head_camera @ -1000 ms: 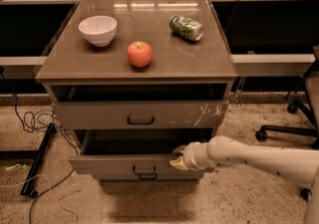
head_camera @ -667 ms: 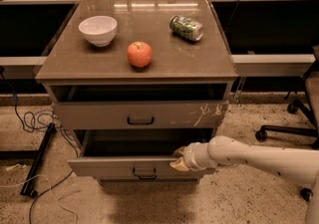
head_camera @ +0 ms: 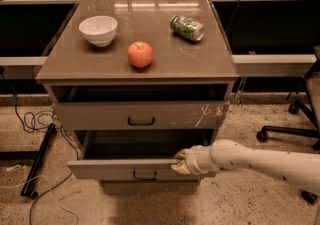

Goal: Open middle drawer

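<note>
The middle drawer (head_camera: 110,169) is a wide grey-brown drawer with a plain front and a small black centre handle (head_camera: 144,174). It stands pulled out from the cabinet, and its shadowed inside (head_camera: 140,146) shows. My gripper (head_camera: 181,162) is at the top edge of the drawer front, right of the handle, on the end of my white arm (head_camera: 260,161) that reaches in from the right. Above it, the taller drawer (head_camera: 100,115) with pale scratch marks (head_camera: 205,115) is slightly out. The lowest drawer is hidden under the open one.
On the cabinet top (head_camera: 90,66) are a white bowl (head_camera: 98,30), a red apple (head_camera: 140,54) and a green can (head_camera: 187,27) on its side. An office chair base (head_camera: 295,131) stands at the right. Cables (head_camera: 30,119) and a black bar (head_camera: 37,161) lie on the floor at the left.
The middle drawer has stayed about where it was, and my gripper has opened partway at its front edge. The things on the top have not moved.
</note>
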`<state>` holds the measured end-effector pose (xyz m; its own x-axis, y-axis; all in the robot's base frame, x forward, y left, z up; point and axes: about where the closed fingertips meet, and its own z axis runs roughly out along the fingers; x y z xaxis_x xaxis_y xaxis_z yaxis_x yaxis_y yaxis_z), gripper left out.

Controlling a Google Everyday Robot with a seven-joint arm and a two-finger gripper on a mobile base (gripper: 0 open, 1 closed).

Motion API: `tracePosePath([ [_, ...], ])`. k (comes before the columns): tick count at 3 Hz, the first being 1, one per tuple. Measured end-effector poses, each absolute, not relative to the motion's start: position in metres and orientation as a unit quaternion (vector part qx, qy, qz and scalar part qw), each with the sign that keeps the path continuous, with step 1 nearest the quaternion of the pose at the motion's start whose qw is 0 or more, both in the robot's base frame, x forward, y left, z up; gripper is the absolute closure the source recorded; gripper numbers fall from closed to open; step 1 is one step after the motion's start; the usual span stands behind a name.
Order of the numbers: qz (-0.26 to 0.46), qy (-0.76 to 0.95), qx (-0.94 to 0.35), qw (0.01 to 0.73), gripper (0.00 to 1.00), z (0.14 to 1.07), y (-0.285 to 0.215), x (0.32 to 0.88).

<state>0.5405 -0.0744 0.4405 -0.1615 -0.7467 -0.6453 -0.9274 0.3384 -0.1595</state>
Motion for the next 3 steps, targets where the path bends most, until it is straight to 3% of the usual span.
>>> tracePosePath([
  [2,0.138,0.749,-0.558,0.328,0.27,0.4405,-0.0743,0.5404],
  [3,0.138,0.749,-0.558,0.328,0.31,0.4405,-0.0743,0.5404],
])
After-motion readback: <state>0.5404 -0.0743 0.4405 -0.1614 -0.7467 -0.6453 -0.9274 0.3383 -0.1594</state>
